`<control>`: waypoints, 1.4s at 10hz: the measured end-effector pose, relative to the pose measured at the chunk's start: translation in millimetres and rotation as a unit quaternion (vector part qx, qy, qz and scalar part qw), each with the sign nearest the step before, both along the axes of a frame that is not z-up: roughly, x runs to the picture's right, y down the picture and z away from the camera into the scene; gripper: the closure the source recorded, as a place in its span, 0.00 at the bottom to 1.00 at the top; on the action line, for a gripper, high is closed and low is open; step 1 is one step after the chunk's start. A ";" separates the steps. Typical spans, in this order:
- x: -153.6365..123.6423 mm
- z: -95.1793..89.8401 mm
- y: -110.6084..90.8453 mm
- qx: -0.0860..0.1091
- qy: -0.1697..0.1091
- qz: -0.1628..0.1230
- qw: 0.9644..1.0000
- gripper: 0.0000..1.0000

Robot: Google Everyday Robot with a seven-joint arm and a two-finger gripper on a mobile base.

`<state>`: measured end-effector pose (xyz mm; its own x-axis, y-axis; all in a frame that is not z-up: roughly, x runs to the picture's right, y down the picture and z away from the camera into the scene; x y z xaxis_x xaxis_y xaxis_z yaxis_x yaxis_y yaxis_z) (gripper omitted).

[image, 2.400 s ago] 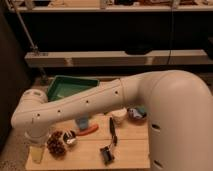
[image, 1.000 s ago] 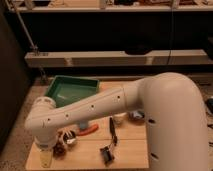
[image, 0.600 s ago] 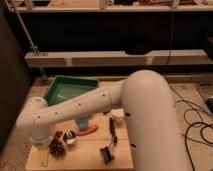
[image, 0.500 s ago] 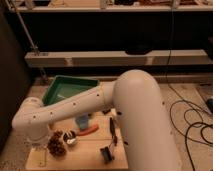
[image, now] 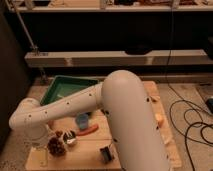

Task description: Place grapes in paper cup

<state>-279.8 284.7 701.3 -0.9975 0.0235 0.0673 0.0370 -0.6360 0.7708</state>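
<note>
Lowered the arm (image: 75, 102) at the left, bringing the gripper (image: 42, 150), jaws apart, down just beside the grapes (image: 56, 146). Left the grapes ungrasped near the paper cup (image: 42, 159); probably had to close on them next.

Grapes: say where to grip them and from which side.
Probably best to grip the grapes across the bunch's bumpy middle, coming straight down from above: they lie low on the table, with the paper cup close beside them. The gripper is hidden behind the arm's lower end, near them.

Arm (image: 125, 110) bulk swung left across table (image: 87, 150); end effector (image: 43, 151) now beside grapes (image: 56, 146).
</note>
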 end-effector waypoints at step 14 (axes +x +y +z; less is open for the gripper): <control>4.3 11.2 26.2 0.025 -0.085 0.021 0.996 0.76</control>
